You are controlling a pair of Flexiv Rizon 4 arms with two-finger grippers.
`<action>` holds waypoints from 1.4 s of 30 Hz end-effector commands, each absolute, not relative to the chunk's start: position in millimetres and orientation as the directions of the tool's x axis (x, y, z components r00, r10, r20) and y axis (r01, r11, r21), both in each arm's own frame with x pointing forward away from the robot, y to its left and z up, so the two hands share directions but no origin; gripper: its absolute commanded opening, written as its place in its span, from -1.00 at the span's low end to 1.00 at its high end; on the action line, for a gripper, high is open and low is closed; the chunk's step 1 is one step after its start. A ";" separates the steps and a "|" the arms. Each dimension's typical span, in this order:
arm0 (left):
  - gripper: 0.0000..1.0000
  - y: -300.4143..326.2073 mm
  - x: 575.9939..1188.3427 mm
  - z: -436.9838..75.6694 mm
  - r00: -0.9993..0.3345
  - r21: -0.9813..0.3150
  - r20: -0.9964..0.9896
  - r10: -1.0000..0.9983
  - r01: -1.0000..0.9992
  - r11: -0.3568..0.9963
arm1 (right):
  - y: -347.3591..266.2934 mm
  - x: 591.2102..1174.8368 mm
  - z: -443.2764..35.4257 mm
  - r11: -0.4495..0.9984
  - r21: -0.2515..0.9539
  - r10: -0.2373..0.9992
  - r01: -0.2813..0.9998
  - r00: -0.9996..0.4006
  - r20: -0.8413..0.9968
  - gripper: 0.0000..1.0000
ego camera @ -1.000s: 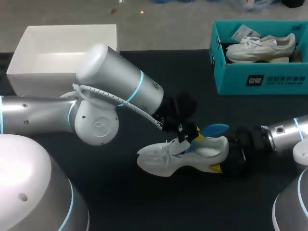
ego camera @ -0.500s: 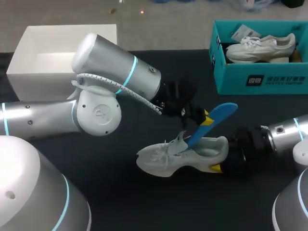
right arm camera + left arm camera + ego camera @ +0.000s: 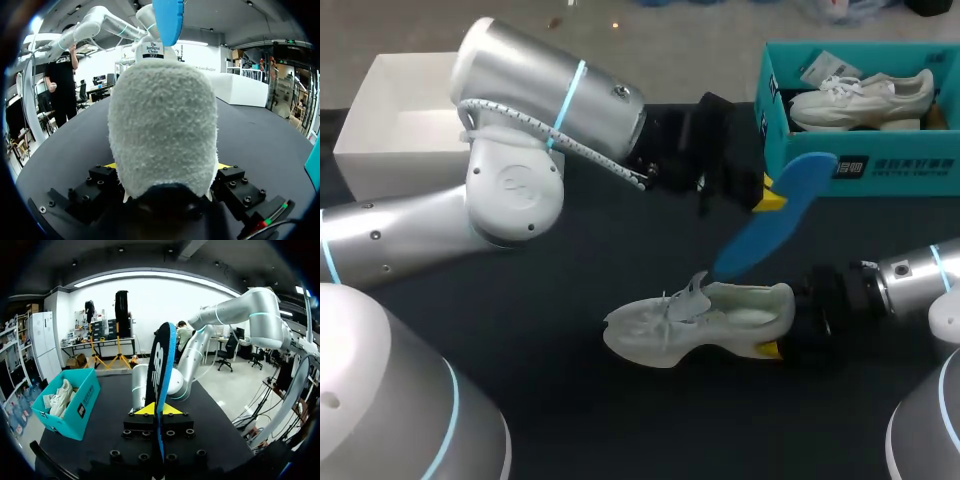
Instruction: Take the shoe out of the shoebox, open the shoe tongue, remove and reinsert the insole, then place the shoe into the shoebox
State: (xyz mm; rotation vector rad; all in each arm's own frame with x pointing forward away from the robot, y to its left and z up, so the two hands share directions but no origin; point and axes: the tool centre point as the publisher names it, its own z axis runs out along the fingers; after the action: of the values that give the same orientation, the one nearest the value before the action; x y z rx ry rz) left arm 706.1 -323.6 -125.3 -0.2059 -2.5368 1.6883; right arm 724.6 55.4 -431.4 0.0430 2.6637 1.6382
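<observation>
With the shoe (image 3: 700,325) out on the table (image 3: 570,420), heel clamped by the right gripper (image 3: 775,347), the left gripper (image 3: 767,196) pinches the freed blue insole (image 3: 775,215) above it; reinserting and reboxing remain.

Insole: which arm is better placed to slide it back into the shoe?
Left: the left hand grips the blue insole above the shoe; the right hand clamps its heel.
</observation>
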 end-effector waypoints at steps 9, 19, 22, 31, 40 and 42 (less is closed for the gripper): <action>-1.00 -312.1 692.7 -91.4 -0.972 -0.886 -0.153 0.177 0.214 0.412 | 54.5 722.8 -435.0 0.453 0.891 0.033 0.016 -0.999 0.001 -1.00; -1.00 -312.1 692.7 -91.4 -0.972 -0.886 -0.153 0.177 0.214 0.412 | 54.5 722.8 -435.0 0.453 0.891 0.033 0.016 -0.999 0.001 -1.00; -1.00 -312.1 692.7 -91.4 -0.972 -0.886 -0.153 0.177 0.214 0.412 | 54.5 722.8 -435.0 0.453 0.891 0.033 0.016 -0.999 0.001 -1.00; -1.00 -300.8 660.0 -56.2 -0.986 -0.978 0.133 0.102 -0.114 0.175 | 54.5 722.8 -435.0 0.453 0.891 0.033 0.016 -0.999 0.001 -1.00; -1.00 -293.8 615.4 -25.8 -0.938 -0.953 0.302 0.169 -0.298 0.047 | 54.5 722.8 -435.0 0.453 0.891 0.033 0.016 -0.999 0.001 -1.00; -1.00 -285.4 609.3 -21.0 -0.922 -0.943 0.334 0.196 -0.329 0.059 | 54.5 722.8 -435.0 0.453 0.891 0.033 0.016 -0.999 0.001 -1.00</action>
State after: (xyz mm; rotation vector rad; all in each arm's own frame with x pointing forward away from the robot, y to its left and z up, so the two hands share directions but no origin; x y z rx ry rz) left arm 618.0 -306.3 -17.8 0.0929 -2.1453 1.8438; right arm 724.6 55.4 -431.5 0.0430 2.6637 1.6382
